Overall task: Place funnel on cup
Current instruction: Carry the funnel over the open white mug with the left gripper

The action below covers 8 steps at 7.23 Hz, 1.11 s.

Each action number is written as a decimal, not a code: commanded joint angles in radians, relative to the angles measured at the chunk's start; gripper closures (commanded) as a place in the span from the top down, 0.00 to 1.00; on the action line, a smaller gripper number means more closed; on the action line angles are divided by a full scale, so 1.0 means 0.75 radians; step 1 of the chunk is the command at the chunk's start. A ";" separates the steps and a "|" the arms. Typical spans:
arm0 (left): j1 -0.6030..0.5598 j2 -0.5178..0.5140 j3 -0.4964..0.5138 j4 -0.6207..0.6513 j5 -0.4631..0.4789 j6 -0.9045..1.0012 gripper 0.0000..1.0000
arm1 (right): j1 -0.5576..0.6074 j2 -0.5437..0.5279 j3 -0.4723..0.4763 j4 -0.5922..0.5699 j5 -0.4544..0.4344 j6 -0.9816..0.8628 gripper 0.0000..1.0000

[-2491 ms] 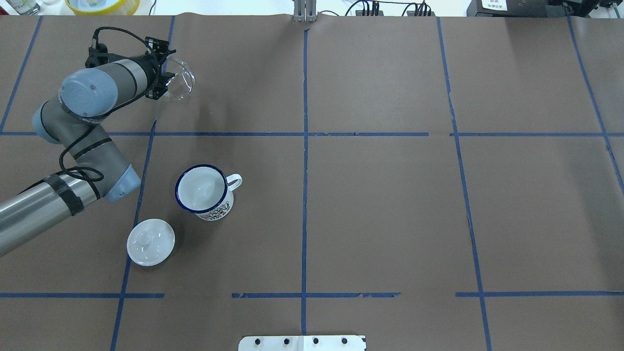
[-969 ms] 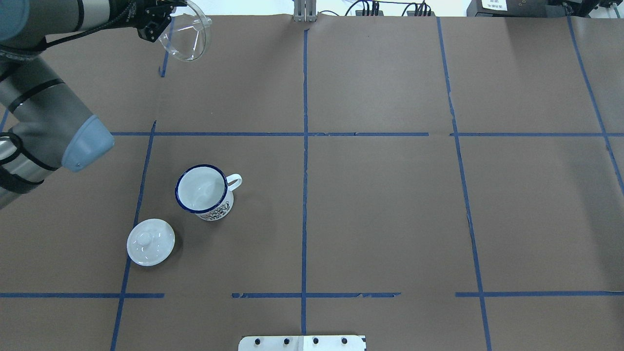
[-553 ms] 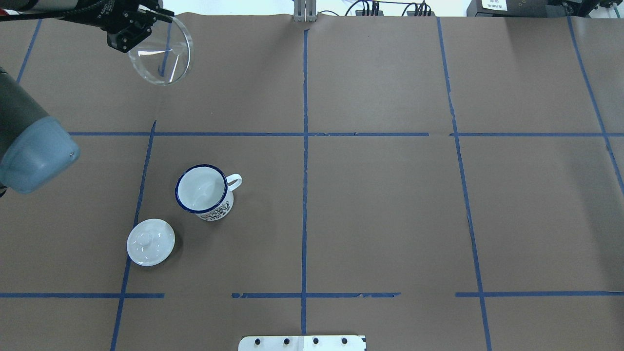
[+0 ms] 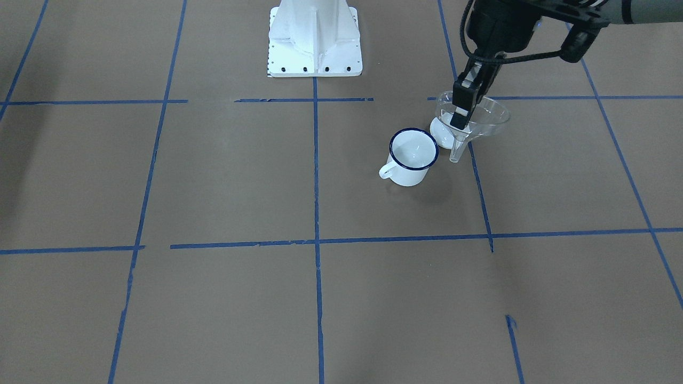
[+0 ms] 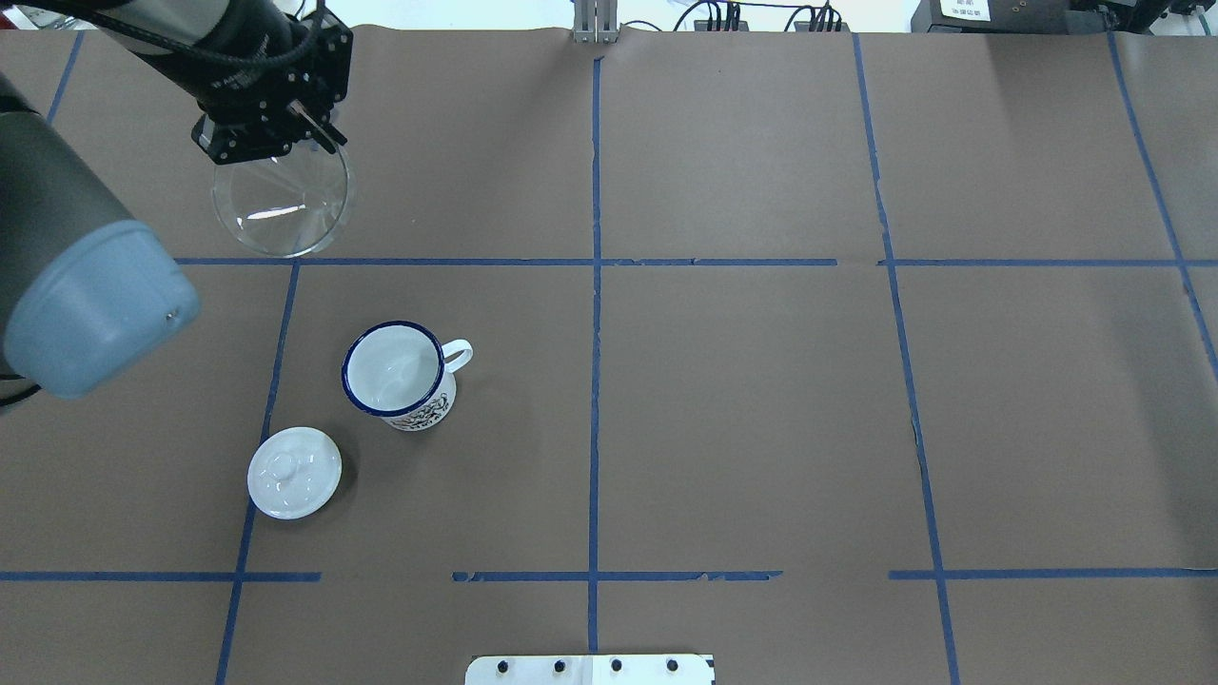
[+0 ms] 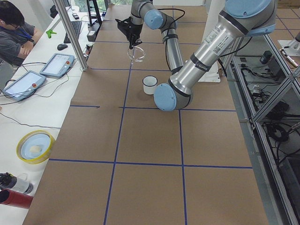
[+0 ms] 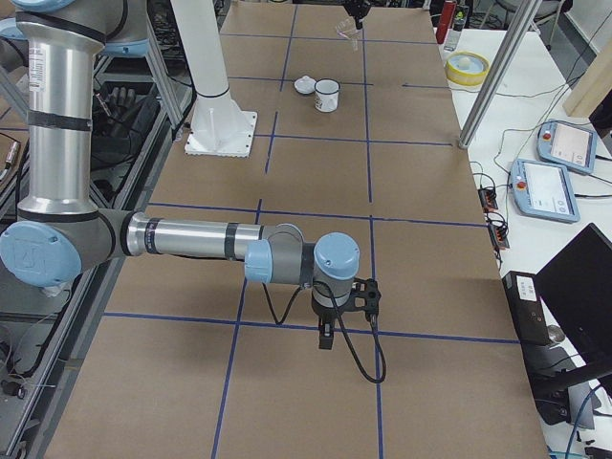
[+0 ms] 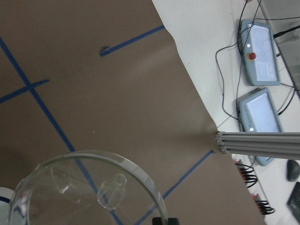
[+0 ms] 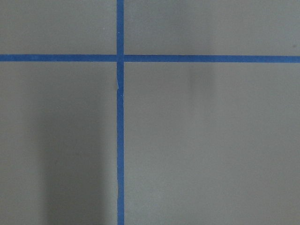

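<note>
My left gripper (image 5: 303,122) is shut on the rim of the clear funnel (image 5: 281,205) and holds it in the air, bowl up and stem down. In the front view the gripper (image 4: 461,113) pinches the funnel (image 4: 480,118) beside and above the cup (image 4: 413,156). The cup (image 5: 393,371) is a white mug with a blue rim; it stands upright and empty, nearer to me than the funnel. The funnel also fills the bottom of the left wrist view (image 8: 89,187). My right gripper (image 7: 325,337) shows only in the right side view, and it is open.
A round white knobbed lid (image 5: 295,473) lies on the brown paper beside the cup. Blue tape lines grid the table. The robot's white base (image 4: 315,40) stands at the table's edge. An operator (image 6: 14,35) sits by two tablets beyond the far side.
The left gripper lifted the funnel off the table, turned it from tilted to bowl-up, and carried it back from the table's far edge toward the cup. Cup and lid have not moved.
</note>
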<state>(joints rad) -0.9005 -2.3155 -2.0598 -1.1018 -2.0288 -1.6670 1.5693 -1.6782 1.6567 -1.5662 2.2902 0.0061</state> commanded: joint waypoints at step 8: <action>0.303 0.120 0.281 -0.234 -0.032 0.265 0.00 | 0.000 0.000 0.000 0.000 0.000 0.000 1.00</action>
<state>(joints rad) -0.6766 -2.2263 -1.8897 -1.2386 -2.0531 -1.4686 1.5693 -1.6782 1.6567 -1.5662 2.2902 0.0061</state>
